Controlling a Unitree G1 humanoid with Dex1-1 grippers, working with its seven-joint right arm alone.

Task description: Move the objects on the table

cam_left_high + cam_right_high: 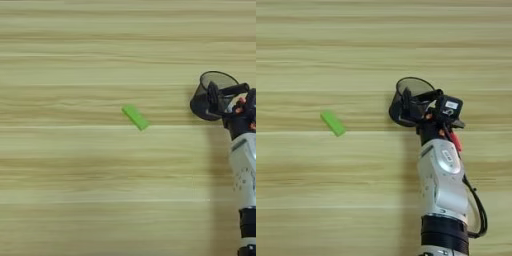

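My end effector [415, 104] is at the mesh cup [406, 102], which stands tilted toward the right side of the bench [356, 200], its open mouth tipped up and away from me. One black finger [407, 101] lies across the cup's wall and another bar runs over its rim, so I judge the end effector to be open around the cup, though the exact contact is hard to read through the mesh. A small green block [333, 123] lies flat nearer the bench's middle, well apart from the cup. No marker is visible. To do this step well, I should first close the grip on the rim, lift before travelling so the base does not drag, and hold the tilt steady.
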